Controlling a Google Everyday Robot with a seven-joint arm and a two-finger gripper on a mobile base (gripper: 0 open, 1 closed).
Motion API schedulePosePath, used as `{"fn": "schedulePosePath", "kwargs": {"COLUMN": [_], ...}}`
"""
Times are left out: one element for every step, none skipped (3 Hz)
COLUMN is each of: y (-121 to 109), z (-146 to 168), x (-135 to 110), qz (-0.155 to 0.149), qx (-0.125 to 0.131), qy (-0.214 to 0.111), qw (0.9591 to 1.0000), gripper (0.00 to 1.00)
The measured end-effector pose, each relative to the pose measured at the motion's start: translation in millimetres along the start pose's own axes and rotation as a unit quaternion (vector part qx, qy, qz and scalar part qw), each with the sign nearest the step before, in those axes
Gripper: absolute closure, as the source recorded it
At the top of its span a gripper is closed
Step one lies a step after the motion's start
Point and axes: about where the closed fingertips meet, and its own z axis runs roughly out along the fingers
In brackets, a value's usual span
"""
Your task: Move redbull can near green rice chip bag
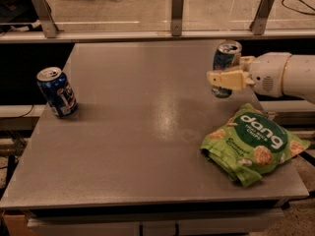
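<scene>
The redbull can (226,56) is slim, blue and silver with a silver top. It is upright above the table's right side, held in my gripper (225,79), whose pale fingers (222,77) are shut around its lower half. My white arm (285,75) reaches in from the right. The green rice chip bag (255,142) lies flat at the front right of the table, just below and to the right of the can. The can's base shows below the fingers, clear of the table.
A wider dark blue can (56,91) with a white logo stands at the left edge of the grey table (138,132). A rail with metal posts (177,6) runs along the far edge. The chip bag overhangs the right edge slightly.
</scene>
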Motion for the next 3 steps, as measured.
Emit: {"fn": "schedulePosePath", "kwargs": {"y": [-2, -5, -6], "z": [-11, -13, -11], "x": [23, 42, 53], "qz": [0.009, 0.022, 0.03], "qx": [-0.001, -0.008, -0.012], "qy": [0.004, 0.004, 0.001], "qw": [0.9999, 0.9997, 0.9995], "gripper": [1.0, 0.82, 0.59]}}
